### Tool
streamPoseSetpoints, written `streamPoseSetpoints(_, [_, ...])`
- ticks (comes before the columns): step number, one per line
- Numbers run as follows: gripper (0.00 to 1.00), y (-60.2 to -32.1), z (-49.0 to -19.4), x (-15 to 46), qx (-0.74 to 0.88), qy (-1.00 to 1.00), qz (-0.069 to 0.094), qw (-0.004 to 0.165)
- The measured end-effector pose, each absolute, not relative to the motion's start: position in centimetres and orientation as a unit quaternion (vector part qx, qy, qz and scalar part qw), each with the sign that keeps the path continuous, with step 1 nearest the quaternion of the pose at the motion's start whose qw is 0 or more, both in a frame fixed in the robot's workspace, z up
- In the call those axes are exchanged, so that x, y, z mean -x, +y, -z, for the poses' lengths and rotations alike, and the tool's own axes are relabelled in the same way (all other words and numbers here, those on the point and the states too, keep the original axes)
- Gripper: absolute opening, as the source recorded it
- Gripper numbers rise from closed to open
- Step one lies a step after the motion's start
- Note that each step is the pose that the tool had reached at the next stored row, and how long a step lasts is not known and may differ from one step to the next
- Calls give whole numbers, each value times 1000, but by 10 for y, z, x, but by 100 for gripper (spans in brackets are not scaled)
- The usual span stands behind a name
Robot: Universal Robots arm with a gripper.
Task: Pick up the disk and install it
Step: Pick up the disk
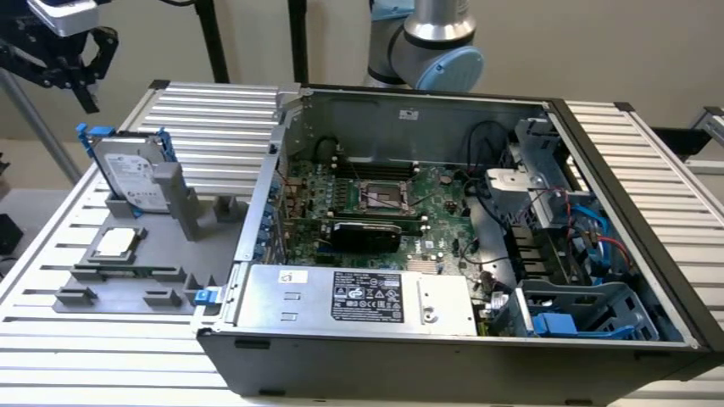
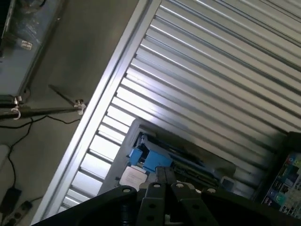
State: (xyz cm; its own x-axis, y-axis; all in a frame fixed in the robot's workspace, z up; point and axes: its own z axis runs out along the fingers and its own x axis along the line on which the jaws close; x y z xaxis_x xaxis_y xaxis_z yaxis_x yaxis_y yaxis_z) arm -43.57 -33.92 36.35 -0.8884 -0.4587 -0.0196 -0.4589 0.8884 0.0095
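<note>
- The ribbed metal table [image 1: 215, 119] carries everything; its slats run under the wrist camera as well.
- An open computer case [image 1: 453, 254] lies on it, with the motherboard exposed and blue-and-grey drive bays at the exterior view's right.
- The arm [image 1: 425, 38] rises behind the case. Its wrist is up at the exterior view's far left, over the table's back corner and clear of every part.
- A grey power-supply box [image 1: 356, 297] sits along the case's near wall.
- A grey fixture [image 1: 136, 263] stands to the exterior view's left of the case.
- The disk [image 1: 130, 174] [image 2: 150, 159] leans upright in that fixture in its blue carrier, label facing outward, untouched.
- The gripper [image 1: 81, 80] [image 2: 164, 170] hangs in the air above and behind the disk, well apart from it. In the wrist view its fingers are pressed together and pinch nothing.
- A small square CPU chip [image 1: 117, 243] [image 2: 133, 176] lies flat on the fixture just in front of the disk.
</note>
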Motion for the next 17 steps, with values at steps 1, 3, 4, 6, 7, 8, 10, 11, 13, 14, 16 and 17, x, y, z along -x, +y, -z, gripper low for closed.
streamPoseSetpoints(1, [11, -339, -363, 436, 245, 970, -7, 8])
streamPoseSetpoints(3, [11, -339, -363, 436, 263, 965, -7, 8])
streamPoseSetpoints(4, [11, -339, -363, 436, 271, 962, -7, 7])
streamPoseSetpoints(6, [11, -339, -362, 436, 289, 957, -8, 7])
streamPoseSetpoints(7, [11, -339, -362, 436, 297, 955, -8, 7])
streamPoseSetpoints(8, [11, -339, -362, 436, 306, 952, -8, 6])
streamPoseSetpoints(10, [11, -339, -361, 436, 324, 946, -8, 6])
streamPoseSetpoints(11, [11, -339, -361, 436, 332, 943, -8, 6])
streamPoseSetpoints(13, [11, -339, -361, 436, 349, 937, -9, 5])
streamPoseSetpoints(14, [11, -339, -360, 436, 358, 934, -9, 5])
streamPoseSetpoints(16, [11, -339, -360, 436, 374, 927, -9, 4])
streamPoseSetpoints(17, [11, -339, -360, 436, 383, 924, -9, 4])
